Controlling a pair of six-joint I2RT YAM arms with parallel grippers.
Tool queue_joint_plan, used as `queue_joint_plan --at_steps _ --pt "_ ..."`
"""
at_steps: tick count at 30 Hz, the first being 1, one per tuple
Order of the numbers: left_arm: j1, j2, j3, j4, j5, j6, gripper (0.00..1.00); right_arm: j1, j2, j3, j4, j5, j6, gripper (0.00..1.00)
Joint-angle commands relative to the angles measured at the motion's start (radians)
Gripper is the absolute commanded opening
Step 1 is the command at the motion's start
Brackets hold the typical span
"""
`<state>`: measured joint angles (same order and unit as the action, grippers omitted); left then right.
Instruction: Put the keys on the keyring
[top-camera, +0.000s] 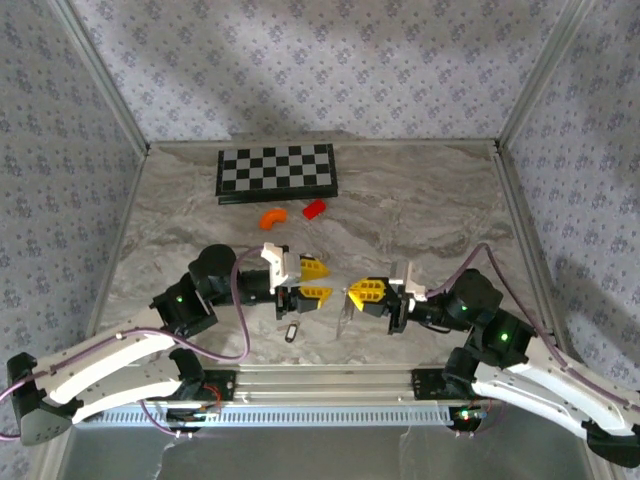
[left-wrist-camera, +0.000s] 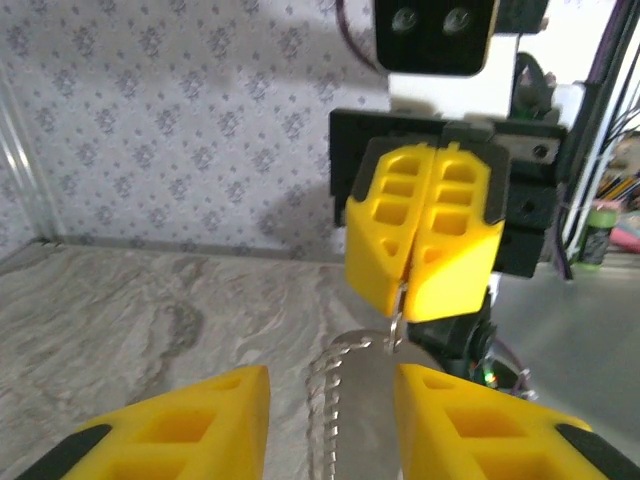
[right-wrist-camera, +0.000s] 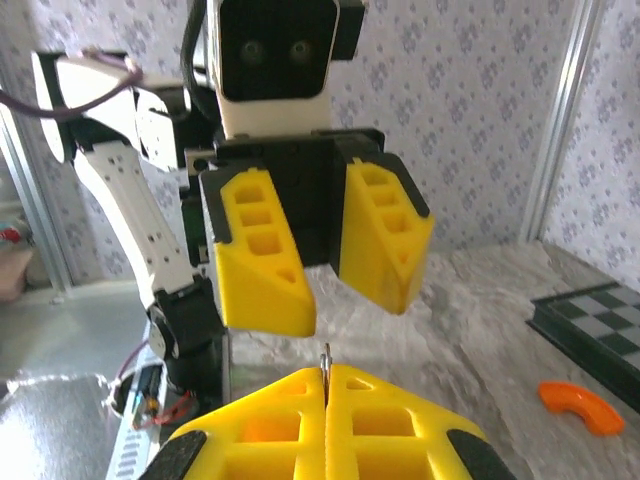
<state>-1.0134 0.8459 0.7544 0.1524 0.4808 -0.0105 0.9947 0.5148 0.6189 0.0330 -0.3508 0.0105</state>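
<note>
My right gripper (top-camera: 362, 295) is shut on the keyring (left-wrist-camera: 397, 322), pinching its small silvery ring at the fingertips (right-wrist-camera: 325, 372). A twisted wire strand (left-wrist-camera: 328, 400) hangs from that ring toward the table. My left gripper (top-camera: 314, 280) faces the right one a short way off, open. The strand hangs just beyond the tips of its yellow fingers (left-wrist-camera: 200, 425) without touching them. In the right wrist view the open left gripper (right-wrist-camera: 325, 265) hangs just beyond the keyring (right-wrist-camera: 325, 358). The keys (top-camera: 291, 332), a tiny dark oblong piece, lie on the marble table below the left gripper.
A checkerboard (top-camera: 277, 172) lies at the back of the table, with a curved orange piece (top-camera: 272, 216) and a red block (top-camera: 315, 208) just in front of it. Metal frame posts and patterned walls enclose the table on three sides.
</note>
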Motion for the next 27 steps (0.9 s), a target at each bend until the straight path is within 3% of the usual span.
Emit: queue_joint_plan --at_steps 1,10,27 --pt "0.004 -0.004 0.007 0.116 0.065 -0.056 0.39 -0.011 0.007 -0.019 0.222 -0.051 0.078 0.00" --pt "0.004 -0.007 -0.002 0.164 0.130 -0.079 0.40 -0.024 0.021 -0.058 0.350 -0.084 0.123 0.00" --pt "0.002 0.039 0.005 0.283 0.185 -0.141 0.31 -0.037 0.033 -0.068 0.392 -0.136 0.143 0.00"
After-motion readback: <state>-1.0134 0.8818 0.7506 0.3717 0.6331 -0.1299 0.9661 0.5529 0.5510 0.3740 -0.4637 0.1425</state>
